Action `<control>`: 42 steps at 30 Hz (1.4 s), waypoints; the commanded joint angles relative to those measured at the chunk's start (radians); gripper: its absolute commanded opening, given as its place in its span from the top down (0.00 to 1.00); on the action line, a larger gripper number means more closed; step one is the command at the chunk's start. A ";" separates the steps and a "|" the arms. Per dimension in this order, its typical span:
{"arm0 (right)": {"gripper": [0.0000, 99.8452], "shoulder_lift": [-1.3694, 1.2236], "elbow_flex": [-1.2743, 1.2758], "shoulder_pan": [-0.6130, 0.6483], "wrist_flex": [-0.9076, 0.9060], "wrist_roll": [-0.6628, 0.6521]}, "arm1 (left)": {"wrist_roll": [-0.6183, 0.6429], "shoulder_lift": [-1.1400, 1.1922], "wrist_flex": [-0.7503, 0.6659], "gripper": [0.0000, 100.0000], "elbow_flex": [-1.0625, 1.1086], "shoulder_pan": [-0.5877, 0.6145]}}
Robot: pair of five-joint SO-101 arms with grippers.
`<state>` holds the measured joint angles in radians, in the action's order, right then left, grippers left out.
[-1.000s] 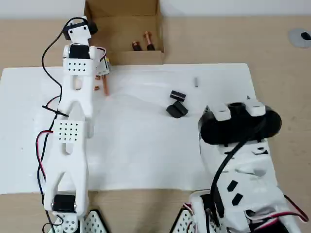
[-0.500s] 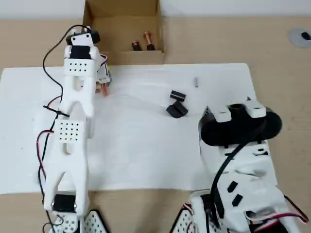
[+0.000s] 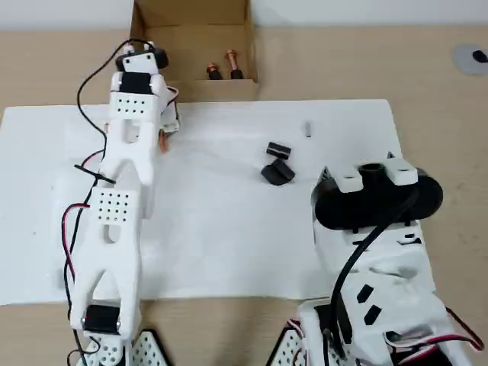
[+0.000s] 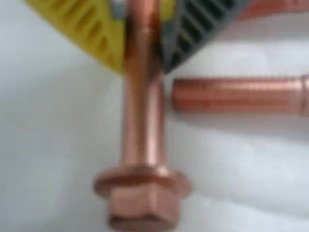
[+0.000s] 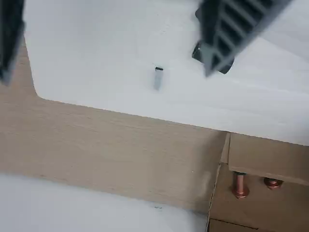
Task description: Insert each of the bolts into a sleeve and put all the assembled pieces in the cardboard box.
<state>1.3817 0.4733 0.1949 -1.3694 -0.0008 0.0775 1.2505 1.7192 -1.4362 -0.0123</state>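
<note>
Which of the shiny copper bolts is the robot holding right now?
The bolt pinched in the left gripper, hex head sticking out. A loose bolt lies beside it on the white sheet; two more bolts sit in the cardboard box.

One copper flange bolt (image 4: pixel 142 125) was clamped by its shank in the jaws of the left gripper (image 4: pixel 141 53), a second bolt (image 4: pixel 236 94) lay just beside it, three black sleeves (image 3: pixel 277 172) lay close together, and two copper pieces (image 3: pixel 231 61) rested in the cardboard box (image 3: pixel 179 46).
</note>
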 commanded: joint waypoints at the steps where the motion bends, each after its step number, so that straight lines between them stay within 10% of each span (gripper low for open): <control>1: 0.70 0.001 -0.004 -0.013 0.021 -0.009 | -0.009 -0.005 0.021 1.00 -0.006 0.005; 24: 0.70 -0.007 0.088 -0.013 0.015 -0.005 | -0.012 -0.576 0.035 1.00 0.023 -0.203; 42: 0.70 -0.492 0.051 -0.013 0.126 0.000 | -0.133 -1.555 0.034 0.99 0.824 -0.203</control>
<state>1.0027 0.6314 0.1949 -1.2651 -0.0008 -0.0376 -0.1289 1.7515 -0.7027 -0.2117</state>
